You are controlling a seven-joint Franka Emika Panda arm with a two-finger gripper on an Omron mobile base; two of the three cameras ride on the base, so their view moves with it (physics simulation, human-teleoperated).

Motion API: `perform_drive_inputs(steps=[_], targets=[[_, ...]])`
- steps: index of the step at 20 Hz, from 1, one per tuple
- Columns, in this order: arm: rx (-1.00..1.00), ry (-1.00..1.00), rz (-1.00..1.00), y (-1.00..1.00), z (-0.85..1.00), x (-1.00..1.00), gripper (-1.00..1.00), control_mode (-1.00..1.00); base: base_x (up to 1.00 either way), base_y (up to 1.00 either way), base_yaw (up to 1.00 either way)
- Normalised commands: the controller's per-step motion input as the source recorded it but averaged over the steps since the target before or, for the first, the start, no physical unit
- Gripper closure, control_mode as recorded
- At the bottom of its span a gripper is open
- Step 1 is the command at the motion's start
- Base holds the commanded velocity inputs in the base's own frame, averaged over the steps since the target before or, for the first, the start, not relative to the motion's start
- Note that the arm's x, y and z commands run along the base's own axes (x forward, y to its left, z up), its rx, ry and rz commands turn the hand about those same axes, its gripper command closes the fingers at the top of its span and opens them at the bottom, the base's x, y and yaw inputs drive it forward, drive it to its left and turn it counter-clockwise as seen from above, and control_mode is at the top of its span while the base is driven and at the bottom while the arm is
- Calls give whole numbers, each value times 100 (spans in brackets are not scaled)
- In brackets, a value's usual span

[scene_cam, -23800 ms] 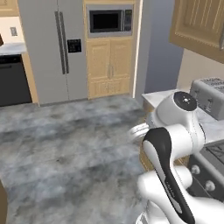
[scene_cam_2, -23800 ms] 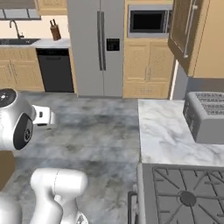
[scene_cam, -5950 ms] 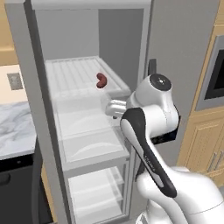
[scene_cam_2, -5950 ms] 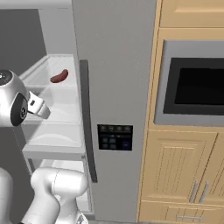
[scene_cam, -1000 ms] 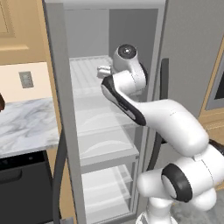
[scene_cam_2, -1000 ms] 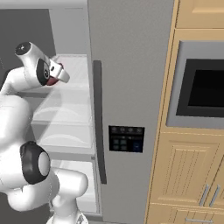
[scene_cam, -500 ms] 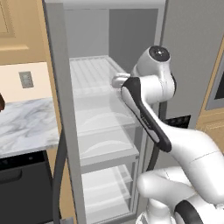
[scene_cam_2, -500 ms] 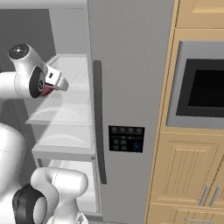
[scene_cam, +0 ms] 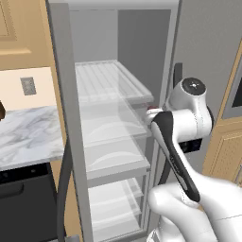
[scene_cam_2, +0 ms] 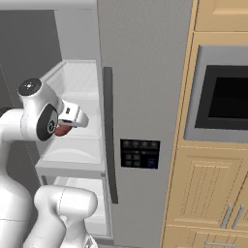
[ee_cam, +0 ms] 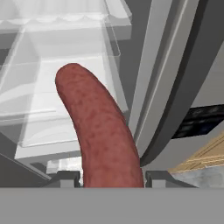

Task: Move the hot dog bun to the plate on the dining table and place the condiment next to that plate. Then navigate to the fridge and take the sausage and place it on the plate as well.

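The fridge (scene_cam: 118, 118) is standing open in front of the base, its clear shelves (scene_cam: 106, 87) bare in the left base view, with the closed door and its dark handle (scene_cam_2: 109, 135) showing beside the arm in the right base view. The white arm (scene_cam: 189, 123) is bending back from the opening, its hand sitting just outside the shelf edge, close to the door frame.

The step in hand appears to be carrying the sausage out of the fridge toward the plate on the dining table. To do it well, the robot is best keeping the hand clear of the shelf lip and the door frame while backing away, holding the wrist steady so the long sausage is not swinging or levering out of the fingers, and driving smoothly. The grip looks to be near one end, so most of the length is hanging free; a knock against the frame could twist it loose.

The gripper (ee_cam: 113, 175) is pinching the sausage (ee_cam: 98, 127), its two fingertips (ee_cam: 65, 177) pressed against either side of the lower end. The sausage is reaching forward from the fingers, curved, touching nothing else. In the right base view it is peeking out as a reddish patch (scene_cam_2: 61, 130) under the hand.
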Motion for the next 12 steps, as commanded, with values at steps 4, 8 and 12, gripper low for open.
perform_drive_inputs(steps=[4,8,12], targets=[[-7,0,-2,-16,-23,-2,100,100,-40,-11,-2],[0,0,0,0,0,0,100,100,-100,-22,-7],[0,0,0,0,0,0,100,100,-100,-29,-3]])
